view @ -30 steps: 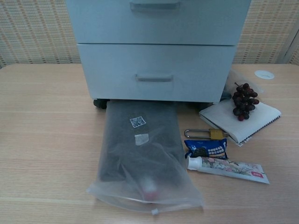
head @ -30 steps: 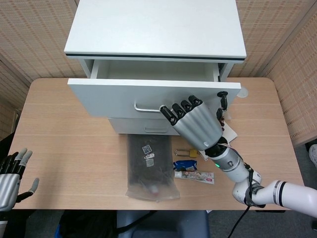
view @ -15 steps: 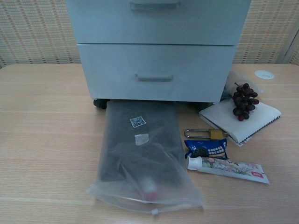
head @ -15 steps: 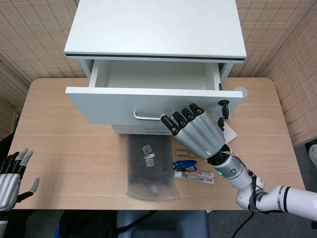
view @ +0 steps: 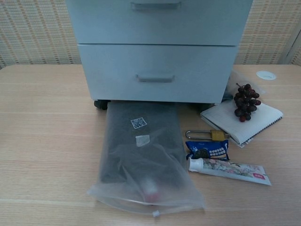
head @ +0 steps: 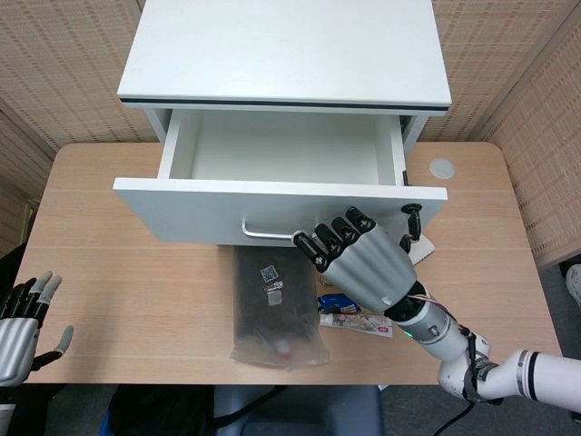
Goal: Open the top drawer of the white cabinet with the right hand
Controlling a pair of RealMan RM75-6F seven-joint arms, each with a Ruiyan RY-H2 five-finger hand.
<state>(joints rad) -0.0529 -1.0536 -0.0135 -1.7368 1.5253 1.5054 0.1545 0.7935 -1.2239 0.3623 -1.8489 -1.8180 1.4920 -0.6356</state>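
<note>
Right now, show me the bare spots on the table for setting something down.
Free: the table left of the plastic bag, up to the left hand. Crowded: right of the bag, where padlock, toothpaste and notebook cluster.

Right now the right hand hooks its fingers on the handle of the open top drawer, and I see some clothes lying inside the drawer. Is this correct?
Not quite. The right hand does hook its fingers on the handle of the open top drawer, but the head view shows no clothes: the visible part of the drawer's inside is bare white.
</note>
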